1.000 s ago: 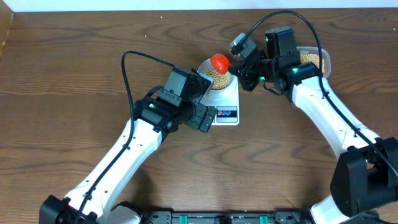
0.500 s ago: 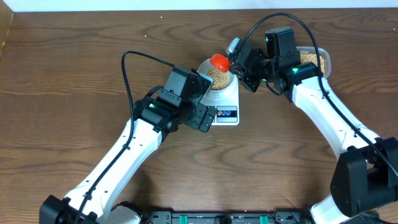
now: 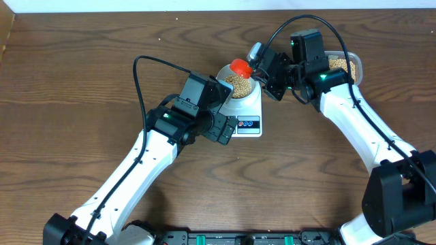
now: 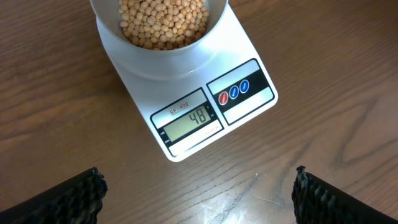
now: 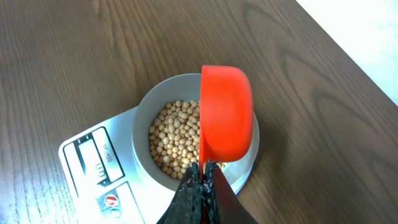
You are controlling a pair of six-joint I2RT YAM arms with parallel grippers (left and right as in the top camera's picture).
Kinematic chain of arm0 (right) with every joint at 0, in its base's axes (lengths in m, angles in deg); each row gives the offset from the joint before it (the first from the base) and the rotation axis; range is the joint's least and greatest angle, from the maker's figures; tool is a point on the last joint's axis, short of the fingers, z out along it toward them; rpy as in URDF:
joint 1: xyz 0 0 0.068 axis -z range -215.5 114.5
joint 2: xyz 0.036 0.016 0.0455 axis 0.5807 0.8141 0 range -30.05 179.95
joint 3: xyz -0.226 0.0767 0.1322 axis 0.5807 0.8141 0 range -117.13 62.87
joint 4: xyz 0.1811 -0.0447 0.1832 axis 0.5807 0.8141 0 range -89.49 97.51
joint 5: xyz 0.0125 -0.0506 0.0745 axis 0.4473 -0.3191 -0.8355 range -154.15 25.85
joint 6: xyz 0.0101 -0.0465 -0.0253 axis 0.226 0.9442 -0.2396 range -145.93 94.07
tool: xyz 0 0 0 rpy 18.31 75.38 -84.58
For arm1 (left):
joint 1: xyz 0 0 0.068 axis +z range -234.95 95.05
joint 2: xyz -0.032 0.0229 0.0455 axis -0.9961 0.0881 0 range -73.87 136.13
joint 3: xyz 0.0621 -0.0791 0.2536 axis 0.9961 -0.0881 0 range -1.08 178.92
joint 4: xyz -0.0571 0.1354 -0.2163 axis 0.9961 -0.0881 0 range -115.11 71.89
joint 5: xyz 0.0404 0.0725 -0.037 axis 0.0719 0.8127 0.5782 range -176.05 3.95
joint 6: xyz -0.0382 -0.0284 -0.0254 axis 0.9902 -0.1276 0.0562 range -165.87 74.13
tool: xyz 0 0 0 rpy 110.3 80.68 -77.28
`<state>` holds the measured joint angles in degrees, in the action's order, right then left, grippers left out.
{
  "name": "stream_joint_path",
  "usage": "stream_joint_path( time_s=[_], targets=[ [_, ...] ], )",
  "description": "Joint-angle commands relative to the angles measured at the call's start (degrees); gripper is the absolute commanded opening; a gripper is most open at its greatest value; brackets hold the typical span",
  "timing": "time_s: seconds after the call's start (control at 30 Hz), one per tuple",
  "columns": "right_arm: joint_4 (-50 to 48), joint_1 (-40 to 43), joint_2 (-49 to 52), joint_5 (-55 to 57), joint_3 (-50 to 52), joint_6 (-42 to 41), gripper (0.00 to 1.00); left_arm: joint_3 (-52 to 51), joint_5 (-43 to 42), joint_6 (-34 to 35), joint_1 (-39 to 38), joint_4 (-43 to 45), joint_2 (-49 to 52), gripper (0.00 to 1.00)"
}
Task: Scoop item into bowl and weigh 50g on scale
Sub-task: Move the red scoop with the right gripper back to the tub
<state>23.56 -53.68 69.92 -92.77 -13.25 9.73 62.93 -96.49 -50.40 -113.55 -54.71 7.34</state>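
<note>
The right wrist has rolled a touch over the last second. In the overhead view its camera housing sits slightly lower and further left than a second ago, and the red scoop (image 5: 227,112) has crept a little up and left over the bowl (image 4: 163,61). Between half a second ago and now I see no further movement, so I take it the tip has reached its end and is being held.

From the right wrist camera the scoop is turned on its side above the bowl, its open face edge-on to me and pointing left toward the beans (image 4: 163,22). I can't see inside it, so I can't say whether it is empty. The right gripper (image 5: 202,180) is pressed together on the scoop's handle.

The bowl stands on the scale (image 4: 239,46), well filled, and the display (image 4: 189,121) reads 48. I judge we're just short of target. The next move is probably a very small top-up from the tub (image 3: 344,64) behind the right arm, and the risk is overshooting with a full scoop.

The left arm hasn't shifted across any of the three overhead views. The left gripper (image 4: 198,182) is spread wide and holds nothing, hovering over the tabletop (image 3: 82,68) just in front of the scale. That keeps its camera on the display, which is all I need from it.
</note>
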Motion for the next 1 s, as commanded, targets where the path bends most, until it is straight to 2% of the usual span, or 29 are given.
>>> stream_joint_path(
  time_s=[0.0,0.17,0.33,0.53,0.97],
  targets=[
    [-0.09,-0.68,-1.4,-0.09,0.02,2.51,0.01,0.07,-0.5,-0.39,0.31,0.0,-0.52,0.98],
    [-0.42,-0.59,-1.4,-0.07,0.02,1.16,0.01,0.07,-0.5,-0.39,0.31,0.0,-0.52,0.98],
    [-3.63,2.16,-2.38,-0.02,0.02,-13.64,0.01,0.07,-0.5,-0.39,0.31,0.0,-0.52,0.98],
    [-3.3,8.61,-6.62,-0.02,0.02,-22.4,0.01,0.07,-0.5,-0.37,0.31,0.0,-0.52,0.98],
    [9.57,24.26,-10.82,3.37,0.02,-25.99,0.01,0.07,-0.5,-0.39,0.31,0.0,-0.52,0.98]
  ],
)
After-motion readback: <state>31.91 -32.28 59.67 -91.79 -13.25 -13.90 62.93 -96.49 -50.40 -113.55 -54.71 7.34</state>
